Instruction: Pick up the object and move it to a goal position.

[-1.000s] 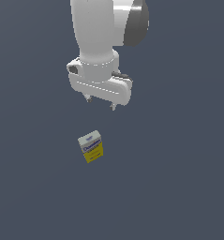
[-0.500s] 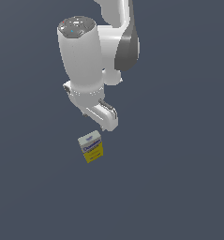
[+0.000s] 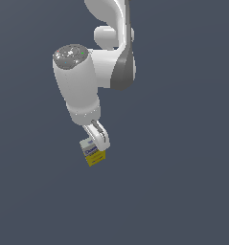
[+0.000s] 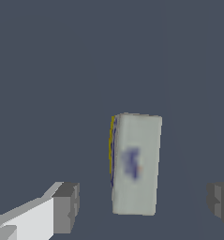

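Change: gripper (image 3: 98, 141) dropped from well above the carton down to just above the carton over the last second; wrist also turned, hand now seen edge-on in the exterior view.
Carton then vs now: same spot, same pose on the grey floor; untouched by the descent.
Object location: carton (image 3: 93, 154) on the floor, lower-centre of the exterior view, directly under the arm; white-grey part with blue lettering up, yellow part below.
Wrist view: carton (image 4: 134, 164) lies between the two fingertips (image 4: 66, 207), white-grey face toward the camera, thin yellow edge along one side, slightly tilted.
Pincer state: spread wide, holding nothing; clear gap between each pad and the carton sides; carton narrower than the opening.
Contact: none visible in the wrist view; in the exterior view the finger overlaps the carton's top, touching or not cannot be told.
Depth: fingertips look just short of the carton body; exact height over the floor cannot be told.
Step in hand: end of approach, pre-grasp hover.
Meaning for task: alignment looks done; probably next is a little more descent, then closing across the narrow width, then lift toward the goal.
Goal position: no marker visible in either view.
Risk: carton slightly skewed to the pads, may rotate or slip on closing.
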You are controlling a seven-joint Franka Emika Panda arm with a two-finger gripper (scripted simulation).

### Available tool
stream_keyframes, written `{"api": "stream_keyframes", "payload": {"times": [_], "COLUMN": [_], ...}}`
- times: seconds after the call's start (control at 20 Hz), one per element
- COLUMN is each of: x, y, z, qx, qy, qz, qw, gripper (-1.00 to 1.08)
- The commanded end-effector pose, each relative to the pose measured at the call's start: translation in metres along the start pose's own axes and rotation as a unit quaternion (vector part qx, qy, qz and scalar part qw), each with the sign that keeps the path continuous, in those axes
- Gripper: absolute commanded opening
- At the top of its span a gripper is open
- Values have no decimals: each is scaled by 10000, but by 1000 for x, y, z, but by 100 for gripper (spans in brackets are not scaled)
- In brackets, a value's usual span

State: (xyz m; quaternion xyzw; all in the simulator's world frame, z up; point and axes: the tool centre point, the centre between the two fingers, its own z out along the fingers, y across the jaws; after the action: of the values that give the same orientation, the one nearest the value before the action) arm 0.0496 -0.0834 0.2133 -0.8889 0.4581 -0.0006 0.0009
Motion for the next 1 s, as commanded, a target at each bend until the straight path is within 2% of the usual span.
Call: {"api": "stream_keyframes", "payload": {"times": [0.0, 0.5, 0.95], "x": [4, 7, 7], "y": [-1, -1, 0], "z": [6, 14, 54], "qx": [-4, -13, -12], "qy": [1, -2, 1], "qz": [159, 278, 298], "qw": [9999, 9996, 9996], "gripper": [100, 100, 100]}}
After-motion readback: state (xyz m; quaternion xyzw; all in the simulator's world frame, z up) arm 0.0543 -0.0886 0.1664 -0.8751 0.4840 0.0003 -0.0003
